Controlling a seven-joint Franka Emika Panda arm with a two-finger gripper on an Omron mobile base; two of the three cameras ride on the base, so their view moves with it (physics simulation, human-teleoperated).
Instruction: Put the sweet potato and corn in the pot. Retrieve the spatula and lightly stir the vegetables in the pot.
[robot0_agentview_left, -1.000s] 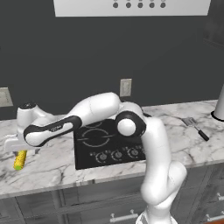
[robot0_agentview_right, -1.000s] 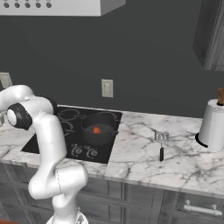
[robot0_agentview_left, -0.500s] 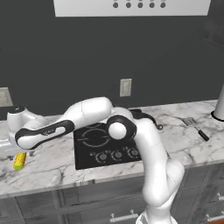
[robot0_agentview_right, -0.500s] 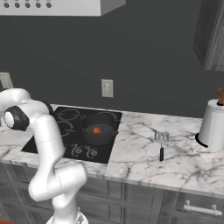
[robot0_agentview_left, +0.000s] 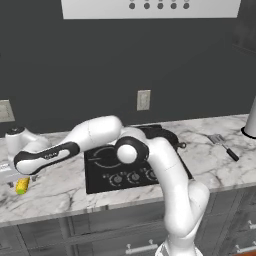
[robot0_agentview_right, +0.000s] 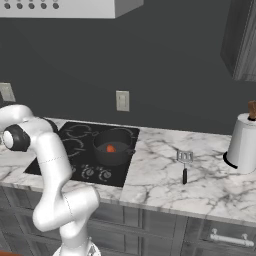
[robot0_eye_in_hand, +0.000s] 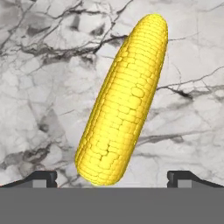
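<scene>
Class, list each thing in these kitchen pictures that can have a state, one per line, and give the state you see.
corn: lying on the marble counter, not gripped
gripper: open, fingertips on either side of the corn's near end
sweet potato: inside the pot
pot: on the cooktop, no lid
spatula: lying flat on the counter, untouched

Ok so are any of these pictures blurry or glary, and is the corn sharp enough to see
Hand view: the corn is sharp, kernels distinct, grey veins beside it on the marble counter. Left base view: even flat light, no glare, the corn small. Right base view: crisp, the pot clearly readable.
</scene>
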